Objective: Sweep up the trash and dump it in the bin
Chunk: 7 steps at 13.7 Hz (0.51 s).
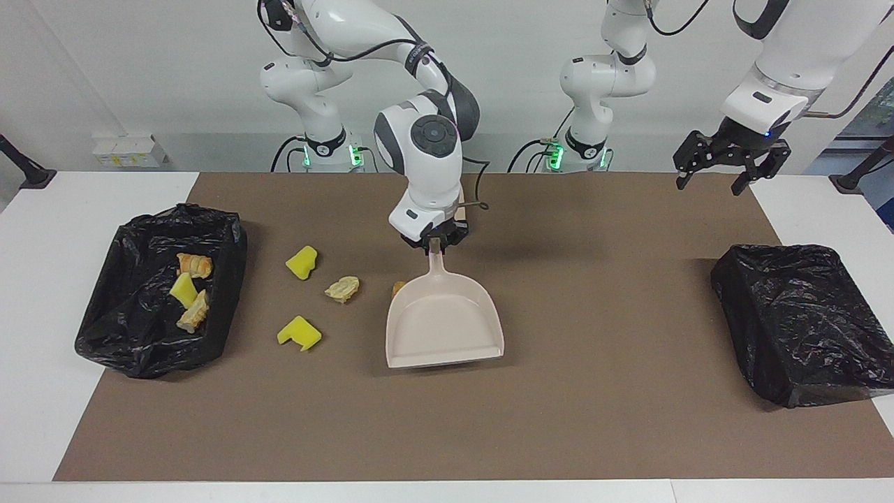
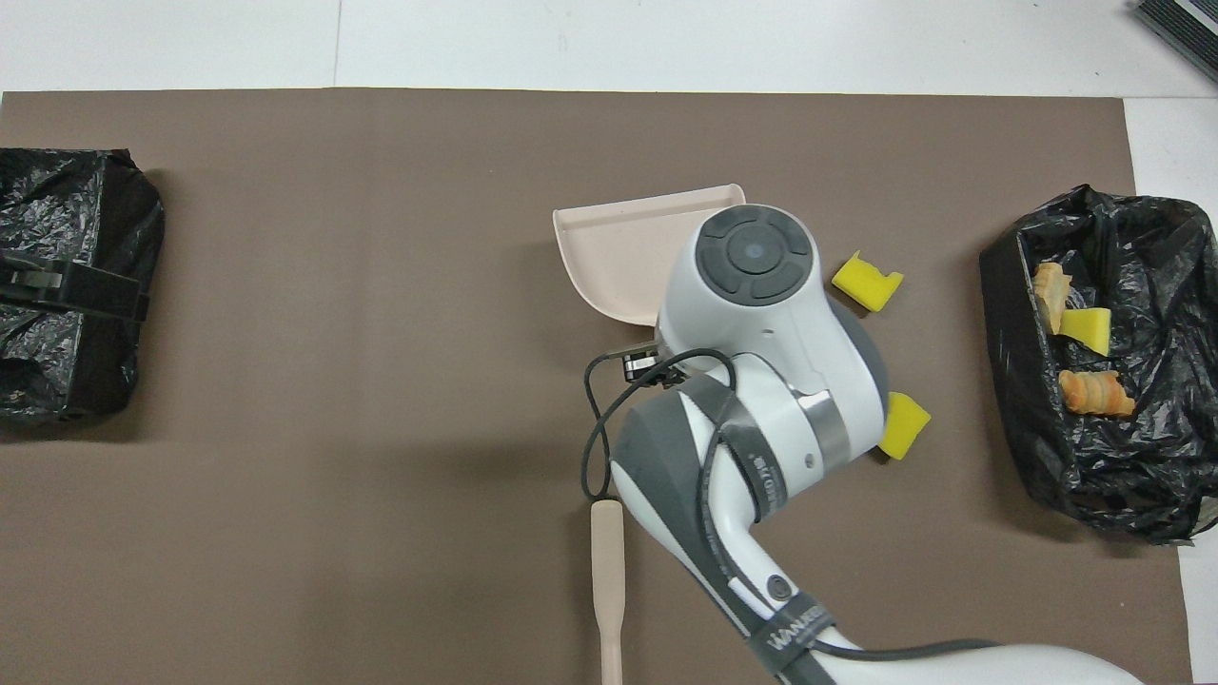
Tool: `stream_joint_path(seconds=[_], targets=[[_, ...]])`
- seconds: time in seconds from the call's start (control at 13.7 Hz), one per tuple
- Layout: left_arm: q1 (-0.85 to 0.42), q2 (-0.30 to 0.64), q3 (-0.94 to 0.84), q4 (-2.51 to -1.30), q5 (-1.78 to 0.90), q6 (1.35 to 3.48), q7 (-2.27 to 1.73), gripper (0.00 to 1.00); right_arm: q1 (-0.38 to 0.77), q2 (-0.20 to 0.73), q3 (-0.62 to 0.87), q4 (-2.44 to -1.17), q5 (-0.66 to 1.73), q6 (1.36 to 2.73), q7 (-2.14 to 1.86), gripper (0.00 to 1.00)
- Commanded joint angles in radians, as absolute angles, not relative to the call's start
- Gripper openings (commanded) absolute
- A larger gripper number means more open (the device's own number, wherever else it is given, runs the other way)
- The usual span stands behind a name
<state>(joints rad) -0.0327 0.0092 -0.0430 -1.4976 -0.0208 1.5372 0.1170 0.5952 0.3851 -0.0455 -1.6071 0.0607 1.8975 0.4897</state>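
1. The right pincer (image 1: pixel 436 244) is clenched on the handle of the beige dustpan (image 1: pixel 444 323), which lies over the middle of the brown mat (image 1: pixel 594 419), its open edge pointing away from the robots.
2. The left pincer (image 1: pixel 730 171) hangs released, jaws spread, high up by the bin at the left arm's end of the counter (image 1: pixel 42 230) — that arm waits.
3. Trash on the mat: two yellow sponge chunks (image 1: pixel 302 262) (image 1: pixel 299 333), a pale pastry piece (image 1: pixel 342 288) and a brown scrap (image 1: pixel 398 287) just beside the dustpan.
4. Three more pieces (image 1: pixel 190 290) lie inside the black-lined bin (image 1: pixel 126 342) at the right arm's end.
5. A second black-lined bin (image 1: pixel 803 321) sits at the left arm's end.
6. The brush handle (image 2: pixel 606 590) lies nearer to the robots than the dustpan — partly hidden under the right arm.
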Motion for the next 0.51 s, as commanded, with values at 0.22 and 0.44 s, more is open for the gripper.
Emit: stream_joint_path(seconds=[0.22,0.44], targets=[[-0.018,-0.002,-0.052,-1.496,-0.026,1.531,0.124,1.0,0.627,0.534,-0.049,-1.489,0.087,1.971,0.566,0.0],[-0.017,-0.002,-0.051,-1.494,-0.026,1.522,0.133,1.0,0.644,0.554,-0.049,-1.493,0.104,2.0,0.609,0.0]])
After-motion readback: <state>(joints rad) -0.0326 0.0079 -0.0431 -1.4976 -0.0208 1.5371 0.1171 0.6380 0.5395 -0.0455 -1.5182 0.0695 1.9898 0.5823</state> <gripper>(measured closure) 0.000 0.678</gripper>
